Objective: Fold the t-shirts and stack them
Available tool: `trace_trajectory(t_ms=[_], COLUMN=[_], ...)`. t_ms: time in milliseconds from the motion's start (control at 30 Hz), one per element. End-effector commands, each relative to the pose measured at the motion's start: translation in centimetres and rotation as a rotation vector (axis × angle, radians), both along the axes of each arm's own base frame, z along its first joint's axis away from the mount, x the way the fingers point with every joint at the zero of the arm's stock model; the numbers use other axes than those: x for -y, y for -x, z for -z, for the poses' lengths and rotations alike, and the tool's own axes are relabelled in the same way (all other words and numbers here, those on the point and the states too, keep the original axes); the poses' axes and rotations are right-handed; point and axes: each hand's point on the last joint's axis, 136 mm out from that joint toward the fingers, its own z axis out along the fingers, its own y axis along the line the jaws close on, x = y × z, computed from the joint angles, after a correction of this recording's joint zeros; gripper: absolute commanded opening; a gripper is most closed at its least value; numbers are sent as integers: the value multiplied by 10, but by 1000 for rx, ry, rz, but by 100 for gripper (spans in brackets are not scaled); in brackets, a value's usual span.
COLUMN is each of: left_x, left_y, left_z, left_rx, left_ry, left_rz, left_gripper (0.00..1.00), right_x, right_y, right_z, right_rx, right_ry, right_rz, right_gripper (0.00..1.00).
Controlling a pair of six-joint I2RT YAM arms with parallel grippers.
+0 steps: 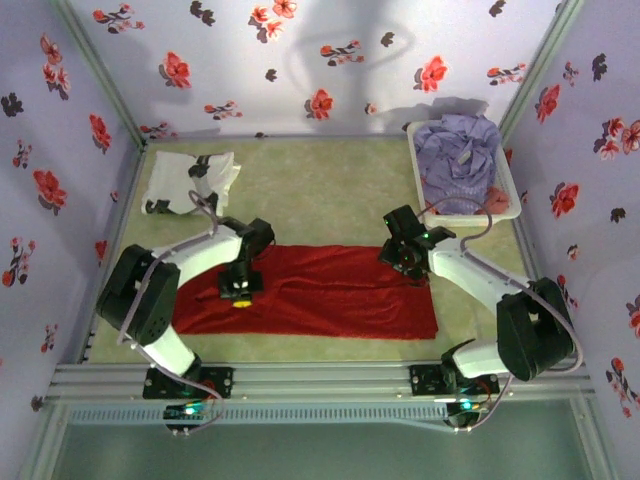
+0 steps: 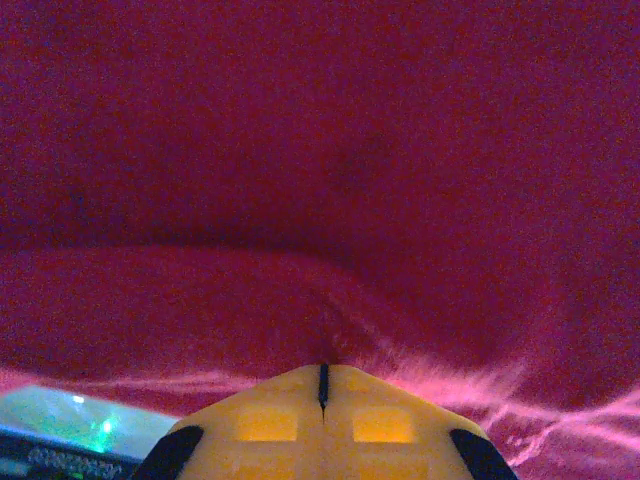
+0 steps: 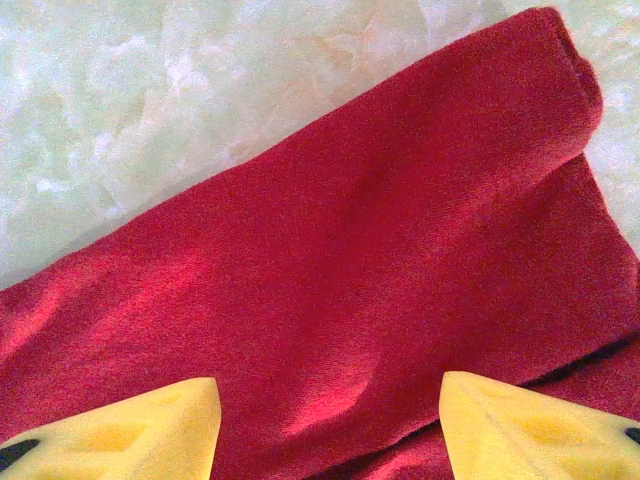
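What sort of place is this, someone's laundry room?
Probably a robot test booth, not a home: floral-papered walls box in a table, a left arm and right arm bolted at its edge, a red t-shirt and laundry basket.

- Top view: bright, even overhead light; faint arm shadows on back wall (image 1: 240,40).
- Left wrist: dim, magenta cast; red shirt (image 2: 320,150) blurred, too close.
- Right wrist: bright, weave sharp.

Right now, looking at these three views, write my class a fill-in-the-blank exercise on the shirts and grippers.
The left gripper is ____ on the red t-shirt.
The right gripper, above that shirt, stands ____.
The lavender t-shirt lies in the white ____.
Missing words: shut; open; basket.
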Motion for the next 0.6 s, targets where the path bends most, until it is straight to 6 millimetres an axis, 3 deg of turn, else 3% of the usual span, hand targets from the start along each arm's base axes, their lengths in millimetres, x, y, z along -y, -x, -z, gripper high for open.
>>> trace_trajectory(t_ms=[0, 167, 367, 567], left_x=[-2, 1, -17, -41], left_y=[30, 37, -4, -35], left_z=[-6, -16, -43, -33], left_rx=[-56, -28, 106, 130], left_ry=[-9, 51, 62, 44], left_rz=[-78, -99, -117, -116], left_gripper=[0, 0, 0, 0], right_x=[-6, -6, -7, -6], right_y=[-8, -9, -9, -7], right_z=[-8, -8, -8, -10], right_rx=[25, 25, 19, 19], right_ry=[-4, -1, -1, -1], right_rz=[-27, -30, -36, -37], right_gripper=[61, 61, 61, 61])
